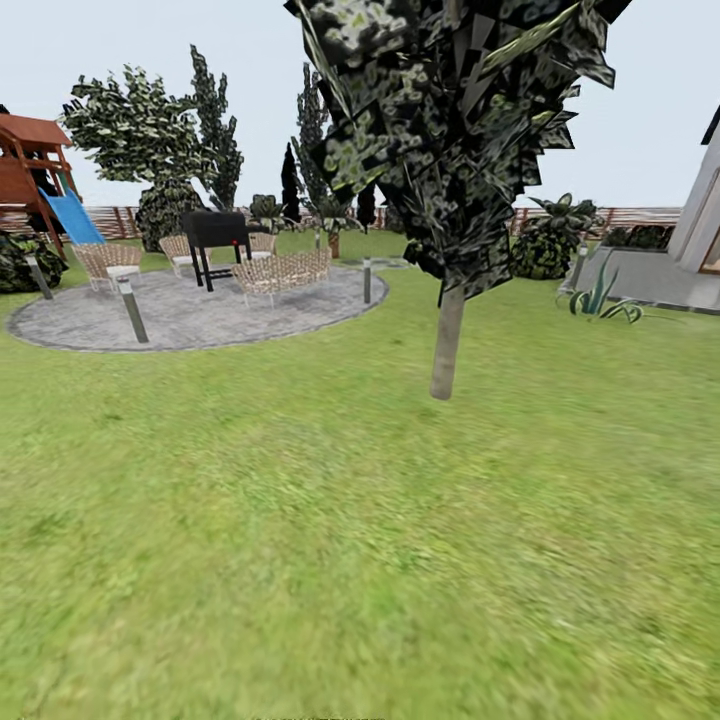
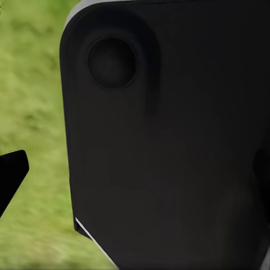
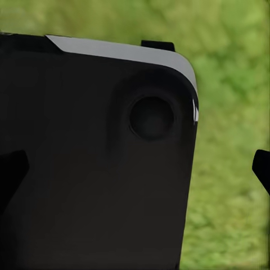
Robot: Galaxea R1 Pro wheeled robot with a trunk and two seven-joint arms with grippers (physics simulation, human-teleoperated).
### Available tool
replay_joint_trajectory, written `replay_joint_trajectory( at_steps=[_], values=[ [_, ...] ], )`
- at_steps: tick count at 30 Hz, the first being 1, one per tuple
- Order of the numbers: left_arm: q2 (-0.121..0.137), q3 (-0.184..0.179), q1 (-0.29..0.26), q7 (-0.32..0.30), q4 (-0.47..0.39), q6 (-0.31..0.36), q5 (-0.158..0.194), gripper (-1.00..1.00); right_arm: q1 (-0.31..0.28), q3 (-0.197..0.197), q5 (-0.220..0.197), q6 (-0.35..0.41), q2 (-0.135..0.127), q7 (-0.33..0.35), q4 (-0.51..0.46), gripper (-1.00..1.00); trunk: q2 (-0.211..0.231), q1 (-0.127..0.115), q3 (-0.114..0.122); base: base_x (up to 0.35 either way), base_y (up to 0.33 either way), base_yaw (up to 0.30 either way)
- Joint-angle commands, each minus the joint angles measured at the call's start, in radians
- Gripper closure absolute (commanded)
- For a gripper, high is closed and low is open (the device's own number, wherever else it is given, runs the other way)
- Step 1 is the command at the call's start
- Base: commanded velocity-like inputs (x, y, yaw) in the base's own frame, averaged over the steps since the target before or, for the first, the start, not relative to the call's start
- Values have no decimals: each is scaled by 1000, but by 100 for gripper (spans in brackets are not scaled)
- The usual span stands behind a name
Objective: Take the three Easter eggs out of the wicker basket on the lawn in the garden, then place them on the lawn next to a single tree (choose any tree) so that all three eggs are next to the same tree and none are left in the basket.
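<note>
**Open lawn, one thin tree ahead; basket and eggs not located**

From the head view, the lawn [image 1: 300,520] spreads wide and flat, with a lot of free room in front and to both sides. A thin-trunked tree [image 1: 447,345] stands just right of centre. Its dark foliage [image 1: 450,110] is cut off by the top edge of the picture and hides part of the sky and the fence behind it.

Far to the left there is a round paved patio [image 1: 190,310] with wicker chairs [image 1: 280,272] and a black grill [image 1: 215,235], and short lamp posts [image 1: 132,310] stand on its rim. The playset with the blue slide [image 1: 72,215] is cut by the left edge. The wooden fence [image 1: 620,215] closes the garden at the back, partly hidden by bushes [image 1: 545,250]. At the right edge a grey paved area [image 1: 650,275] and a wall of a house [image 1: 700,210] are only partly visible.

I cannot place the wicker basket or the eggs from these pictures.

In the left wrist view, a large black body part of the robot [image 2: 169,140] covers most of the picture. One dark fingertip [image 2: 12,174] shows against blurred grass, so I cannot tell how the left gripper stands. In the right wrist view, a similar black panel [image 3: 95,163] blocks the middle. Dark fingertips [image 3: 261,169] show at both sides, but the gap is hidden, so the right gripper's state I also cannot tell.
</note>
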Motion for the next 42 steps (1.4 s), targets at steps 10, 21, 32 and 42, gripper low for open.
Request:
replay_joint_trajectory(
  at_steps=[10, 21, 32, 42],
  values=[
    [0, 1, 1, -1, -2, 0, 1, -100, -1, 0, 6, -4, 0, -1, 1, -100, 0, 0, -15, 0, 0, 178],
    [0, 1, 1, -1, -2, 0, 1, -100, -1, 0, 6, -4, 0, -1, 1, -100, 0, 0, -30, 0, 0, 181],
    [0, 1, 1, -1, -2, 0, 2, -100, -1, 0, 6, -4, 0, -1, 1, -100, 0, 0, -45, 0, 0, 181],
    [0, 1, 1, -1, -2, 0, 1, -100, -1, 0, 6, -3, -2, 0, 0, -100, 0, 0, -57, 0, 0, 182]
  ],
)
